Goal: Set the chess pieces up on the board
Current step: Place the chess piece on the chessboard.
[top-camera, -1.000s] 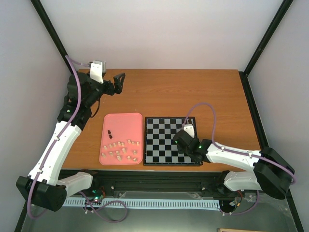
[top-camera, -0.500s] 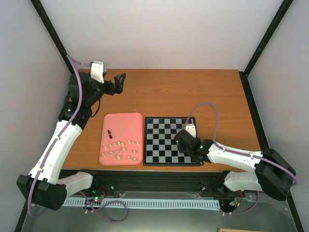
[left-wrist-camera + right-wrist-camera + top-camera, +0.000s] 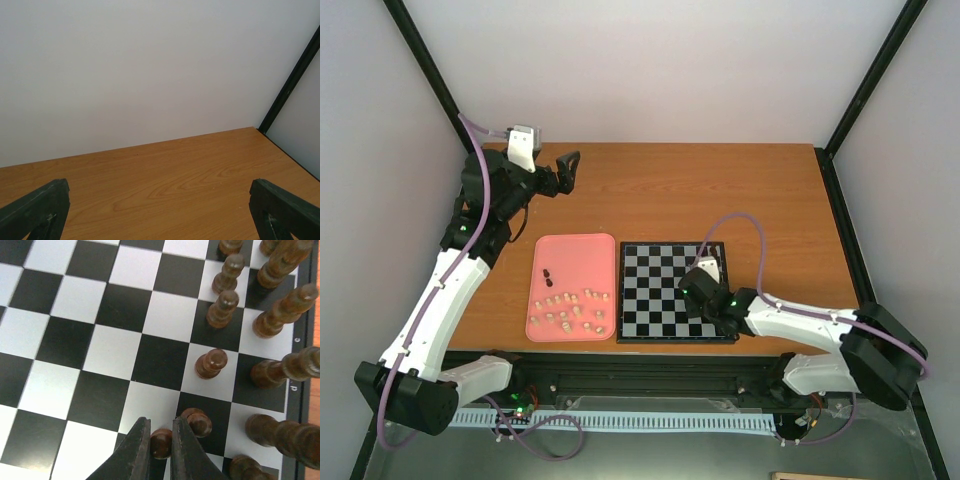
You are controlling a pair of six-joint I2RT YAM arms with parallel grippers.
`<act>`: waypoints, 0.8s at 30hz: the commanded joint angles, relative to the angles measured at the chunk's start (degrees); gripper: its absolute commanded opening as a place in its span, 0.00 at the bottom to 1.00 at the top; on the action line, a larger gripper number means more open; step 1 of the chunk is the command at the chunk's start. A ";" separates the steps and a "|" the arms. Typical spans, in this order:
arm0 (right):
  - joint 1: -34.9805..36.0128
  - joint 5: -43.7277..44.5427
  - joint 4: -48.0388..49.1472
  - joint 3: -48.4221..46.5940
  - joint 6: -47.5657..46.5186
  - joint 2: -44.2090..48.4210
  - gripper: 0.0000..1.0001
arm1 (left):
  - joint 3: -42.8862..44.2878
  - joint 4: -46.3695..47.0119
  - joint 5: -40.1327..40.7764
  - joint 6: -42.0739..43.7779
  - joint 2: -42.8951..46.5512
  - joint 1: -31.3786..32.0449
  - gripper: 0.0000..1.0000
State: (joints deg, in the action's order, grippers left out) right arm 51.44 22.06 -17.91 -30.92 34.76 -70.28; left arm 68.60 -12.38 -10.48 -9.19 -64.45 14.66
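Looking down from the top camera: the board (image 3: 660,290) lies flat on the table (image 3: 720,190), just right of a pink tray (image 3: 570,245), with its edges square to the table. Cream chess pieces (image 3: 570,310) are scattered in the tray's near half, and two dark ones (image 3: 548,273) sit apart from them. The right gripper (image 3: 697,298) is low over the board's right side, fingertips hidden in this view. The left gripper (image 3: 567,168) is raised over the table's far left, jaws spread.

Left wrist camera: fingers (image 3: 35,210) are wide apart with nothing between them. Bare table and a white wall (image 3: 150,65) lie ahead.

Right wrist camera: fingers (image 3: 136,445) are pinched on a dark pawn (image 3: 161,442). It is upright, long axis vertical, head toward the lens, just beside another pawn. More dark pieces (image 3: 211,362) stand upright in two rows along the board's edge.
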 commanded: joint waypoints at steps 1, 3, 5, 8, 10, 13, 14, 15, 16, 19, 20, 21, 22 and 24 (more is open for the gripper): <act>-0.84 1.60 2.90 -0.74 -0.67 -3.91 0.03 | 1.25 1.36 0.44 0.36 -0.35 0.38 1.00; -0.90 1.35 4.12 -0.99 -1.25 -4.81 0.03 | 1.35 1.24 0.60 0.53 -0.41 0.37 1.00; -1.02 1.47 4.68 -1.03 -1.45 -4.60 0.03 | 1.36 1.15 0.80 0.64 -0.42 0.37 1.00; -1.07 2.37 4.16 -0.93 -1.68 -3.36 0.03 | 1.36 1.12 0.89 0.67 -0.42 0.37 1.00; -1.34 2.70 3.67 -0.82 -1.71 -2.75 0.03 | 1.36 1.13 0.90 0.66 -0.42 0.37 1.00; -1.67 3.59 2.72 -0.65 -1.34 -2.29 0.03 | 1.37 1.13 0.82 0.67 -0.42 0.33 1.00; -1.69 3.99 2.48 -0.57 -1.16 -2.16 0.03 | 1.39 1.13 0.81 0.67 -0.42 0.37 1.00; -1.69 4.31 2.30 -0.49 -1.11 -2.03 0.03 | 1.36 1.20 0.76 0.67 -0.42 0.37 1.00; -1.77 4.65 2.16 -0.47 -0.96 -1.97 0.03 | 1.36 1.22 0.73 0.70 -0.48 0.37 1.00; -1.87 5.63 1.55 -0.52 -0.47 -1.88 0.03 | 1.40 1.15 0.59 0.64 -0.35 0.39 1.00; -1.96 5.77 1.23 -0.56 -0.33 -1.88 0.03 | 1.44 1.09 0.71 0.66 -0.33 0.42 1.00; -1.96 6.02 0.91 -0.69 -0.27 -1.88 0.03 | 1.38 1.10 0.80 0.65 -0.33 0.38 1.00; -2.03 6.20 0.41 -0.84 -0.15 -1.90 0.03 | 1.37 1.12 0.81 0.66 -0.30 0.37 1.00; -2.11 6.62 -0.30 -0.95 0.03 -1.88 0.03 | 1.36 1.13 0.80 0.67 -0.24 0.39 1.00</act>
State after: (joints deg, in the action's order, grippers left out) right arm 49.93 25.52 -16.47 -31.42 33.58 -73.32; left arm 68.60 -12.40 -10.02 -9.17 -64.73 14.74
